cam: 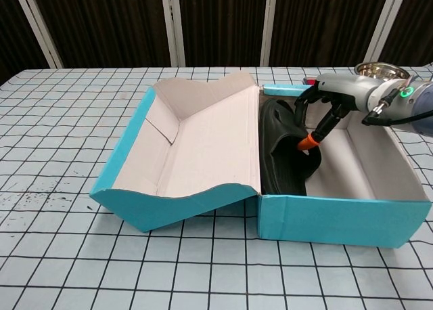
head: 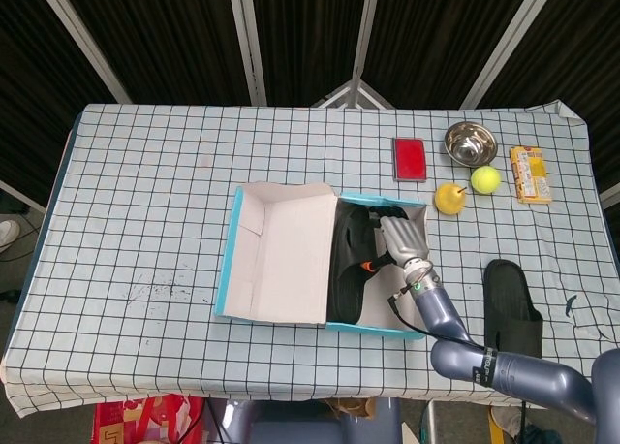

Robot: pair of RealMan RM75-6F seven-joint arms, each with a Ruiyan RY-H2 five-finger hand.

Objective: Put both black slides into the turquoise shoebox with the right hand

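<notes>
I am looking down at a table [head: 136,192] covered with a white cloth marked in a black grid. My left hand is not showing in either view.

Around the middle of the table, the turquoise shoebox [head: 231,260] is sitting open, its lid [cam: 196,137] hinged back and lying to the left, showing a pale cardboard inside. In the chest view the front wall of the box [cam: 338,218] is facing me.

Inside the box, one black slide [head: 349,265] is leaning against the left side of the compartment, tilted up on its edge [cam: 284,158] beside the lid hinge.

My right hand [head: 404,237] is reaching into the box from the near right. Its fingers [cam: 323,126] are curling down over the slide's strap, one with an orange tip touching the shoe. I cannot tell whether they are gripping the slide or only resting on it.

Right of the box, the second black slide [head: 511,308] is lying flat on the cloth, well apart from the box and near the table's front right.

Further back are a red card [head: 409,158], a yellow pear-shaped fruit [head: 449,198] just beside the box's far right corner, a steel bowl [head: 470,142], a tennis ball [head: 485,178] and a yellow packet [head: 530,174].
</notes>
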